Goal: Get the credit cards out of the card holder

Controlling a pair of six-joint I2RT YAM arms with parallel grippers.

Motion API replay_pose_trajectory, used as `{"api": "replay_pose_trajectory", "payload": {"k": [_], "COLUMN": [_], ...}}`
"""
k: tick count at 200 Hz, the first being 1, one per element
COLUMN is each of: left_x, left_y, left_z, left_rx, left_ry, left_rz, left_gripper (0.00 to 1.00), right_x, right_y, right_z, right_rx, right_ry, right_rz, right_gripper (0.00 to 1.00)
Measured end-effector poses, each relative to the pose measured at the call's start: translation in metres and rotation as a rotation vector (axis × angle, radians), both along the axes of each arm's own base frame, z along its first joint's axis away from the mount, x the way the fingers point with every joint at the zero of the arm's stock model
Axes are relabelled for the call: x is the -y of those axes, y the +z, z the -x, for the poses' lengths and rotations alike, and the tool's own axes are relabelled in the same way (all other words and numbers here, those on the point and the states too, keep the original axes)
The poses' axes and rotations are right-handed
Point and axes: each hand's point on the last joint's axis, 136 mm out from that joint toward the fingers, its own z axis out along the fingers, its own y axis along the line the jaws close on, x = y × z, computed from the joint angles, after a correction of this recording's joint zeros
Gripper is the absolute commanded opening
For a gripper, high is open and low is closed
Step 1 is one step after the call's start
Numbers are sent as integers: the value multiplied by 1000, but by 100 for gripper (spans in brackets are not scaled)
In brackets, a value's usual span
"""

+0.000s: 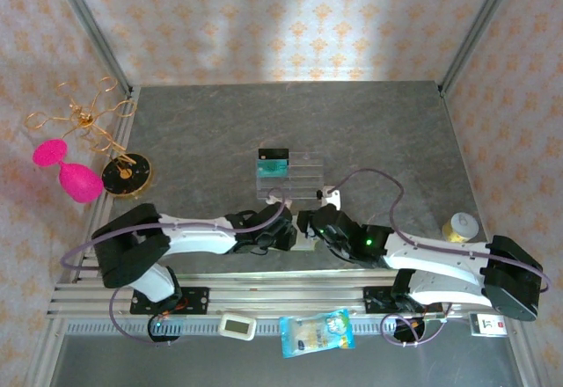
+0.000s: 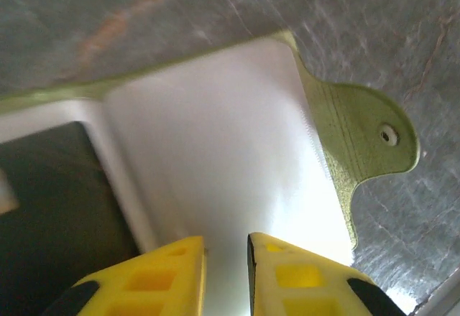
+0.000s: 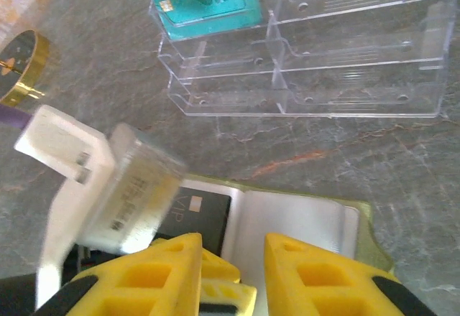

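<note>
Your card holder (image 3: 302, 222) lies open on the counter (image 3: 86, 64), with both tools over it. The left tool (image 2: 226, 248) hovers above its pale pocket, fingers a narrow slit apart with nothing between them. The right tool (image 3: 233, 248) stands slightly wider, also empty. A dark card (image 3: 205, 212) sits in the holder's other pocket. A teal credit card (image 3: 205, 0) lies in the clear tray (image 3: 345, 79) beyond the holder.
</note>
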Motion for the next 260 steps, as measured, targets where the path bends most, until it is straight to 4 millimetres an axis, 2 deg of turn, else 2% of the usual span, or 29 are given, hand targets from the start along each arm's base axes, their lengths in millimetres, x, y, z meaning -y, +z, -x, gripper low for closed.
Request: {"api": "replay_pose_trajectory", "payload": {"k": [24,43,67,93,118,143,174,198,231,260], "left_x": [3,-1,-19,-45,-68,-73,-84,-88,-85,-85], "left_y": [-2,3,18,31,22,19,10,-6,-9,-9], "left_z": [-1,1,6,-2,-9,-11,-13,-9,-12,-12], "left_rx": [7,17,56,99,96,95,98,71,79,88], "left_ry": [-15,-12,23,102,169,184,210,208,209,210], "left_rz": [-16,-6,28,68,49,36,15,-25,-13,1], "left_gripper": [18,22,21,19,15,12,11,6,5,4], "right_x": [2,2,-2,-11,-28,-42,-45,-44,-48,-56], "right_y": [-2,-2,-5,-20,-40,-58,-77,-87,-83,-67], "right_z": [-1,-1,-1,-4,2,12,16,13,10,6], "right_rx": [-2,-2,-25,-92,-176,-253,-312,-334,-332,-304], "right_ry": [-8,-4,22,84,167,240,254,238,238,253], "right_rz": [8,9,0,-16,-8,-7,30,71,80,45], "right_gripper": [24,18,12,10,8,8,7,8,17,19]}}
